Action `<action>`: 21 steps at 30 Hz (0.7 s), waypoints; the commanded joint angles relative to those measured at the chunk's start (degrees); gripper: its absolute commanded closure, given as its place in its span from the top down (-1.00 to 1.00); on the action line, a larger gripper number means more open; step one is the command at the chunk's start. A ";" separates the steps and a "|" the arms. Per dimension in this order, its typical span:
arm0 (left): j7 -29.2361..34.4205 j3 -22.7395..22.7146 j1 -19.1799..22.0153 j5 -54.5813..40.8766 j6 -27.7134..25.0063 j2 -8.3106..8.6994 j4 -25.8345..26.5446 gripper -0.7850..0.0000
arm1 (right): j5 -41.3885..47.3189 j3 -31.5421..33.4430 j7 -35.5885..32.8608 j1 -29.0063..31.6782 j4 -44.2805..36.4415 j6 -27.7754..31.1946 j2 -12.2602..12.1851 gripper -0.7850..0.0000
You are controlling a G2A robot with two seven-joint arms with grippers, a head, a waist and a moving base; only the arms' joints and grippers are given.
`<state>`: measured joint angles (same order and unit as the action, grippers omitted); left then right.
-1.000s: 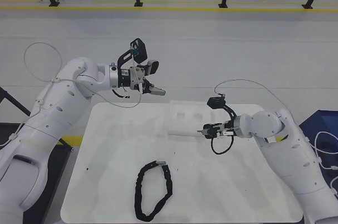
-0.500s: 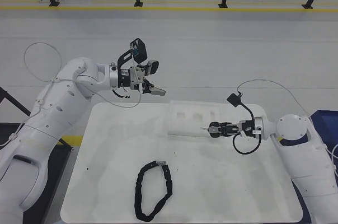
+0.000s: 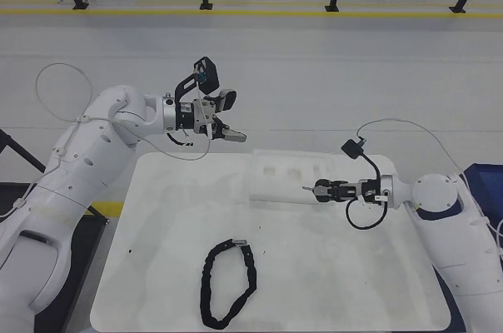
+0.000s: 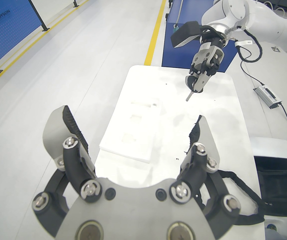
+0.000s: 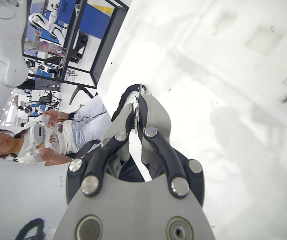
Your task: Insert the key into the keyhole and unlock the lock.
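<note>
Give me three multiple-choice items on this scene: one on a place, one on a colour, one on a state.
1. Where does the chain lock lie? A) in a box B) on the table, near side C) on a shelf
2. Its colour? A) black B) red C) yellow
3. The right claw is: A) open, empty B) shut on the key C) shut on the chain lock

Answers: B, it rests on the tabletop near the robot; A, its sleeve is black; B, the key sticks out from it.

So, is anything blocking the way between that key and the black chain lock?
Nothing visible. The right end effector holds the key near the foam tray; only bare table lies between it and the chain lock.
</note>
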<state>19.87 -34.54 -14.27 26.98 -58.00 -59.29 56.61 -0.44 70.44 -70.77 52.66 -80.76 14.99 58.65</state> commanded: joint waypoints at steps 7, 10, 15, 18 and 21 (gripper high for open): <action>1.65 -0.15 -2.02 1.15 1.06 0.32 0.23 1.00 | -1.73 -1.30 0.77 -0.50 -0.42 -2.10 -0.11 -1.00; 2.86 0.27 -3.63 2.30 0.00 0.44 -0.80 1.00 | -1.60 -1.72 0.62 -0.95 0.31 -1.45 -0.13 -1.00; 4.20 2.17 -5.80 3.77 0.00 0.37 -1.58 1.00 | -1.53 -1.81 0.58 -1.06 0.43 -1.17 -0.13 -1.00; 4.82 3.97 -6.75 4.63 0.00 0.40 -1.37 1.00 | -1.53 -1.81 0.58 -1.06 0.43 -1.17 -0.13 -1.00; 5.86 6.24 -7.44 4.71 0.00 0.56 -1.13 1.00 | -1.53 -1.81 0.58 -1.06 0.43 -1.17 -0.13 -1.00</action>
<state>25.18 -29.17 -21.57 31.57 -58.00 -58.78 55.29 -1.96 68.63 -70.20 51.60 -80.33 13.83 58.52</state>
